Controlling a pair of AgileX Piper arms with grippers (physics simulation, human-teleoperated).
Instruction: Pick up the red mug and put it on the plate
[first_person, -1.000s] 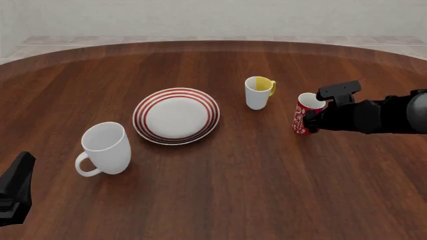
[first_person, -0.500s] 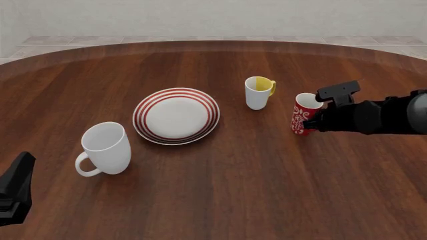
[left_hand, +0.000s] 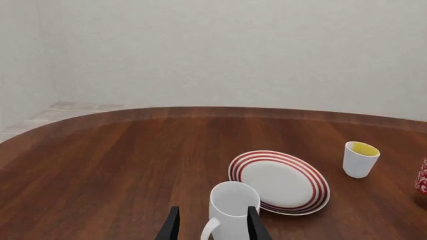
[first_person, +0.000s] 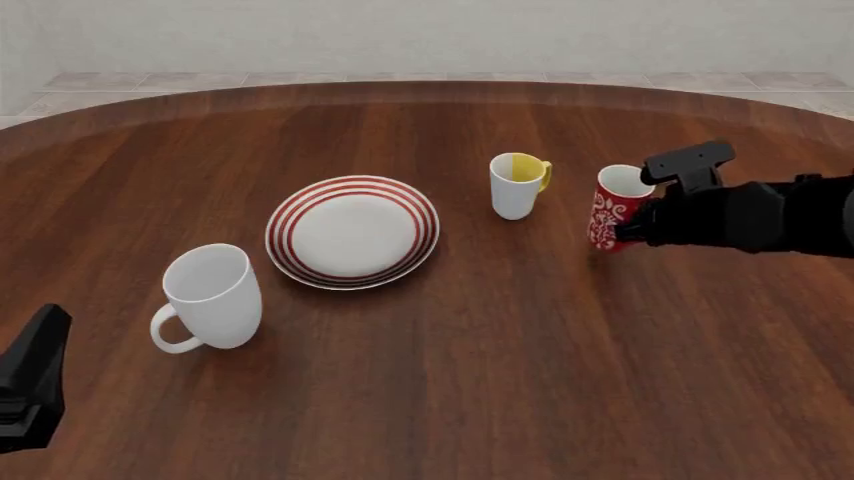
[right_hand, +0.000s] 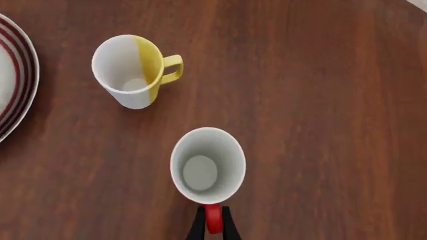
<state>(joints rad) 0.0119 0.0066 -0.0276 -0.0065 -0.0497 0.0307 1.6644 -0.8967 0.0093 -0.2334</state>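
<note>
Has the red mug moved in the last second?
Yes. The red mug, held by its handle in the right hand, has risen: in the front view its rim now sits level with the yellow mug's rim.

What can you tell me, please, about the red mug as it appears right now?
The red mug is tall and narrow, glossy red with a white swirl pattern, white inside and empty. It is upright, just right of the yellow-lined white mug, apart from it. The right claw is shut on its red handle. Its base is clear of the table.
</note>
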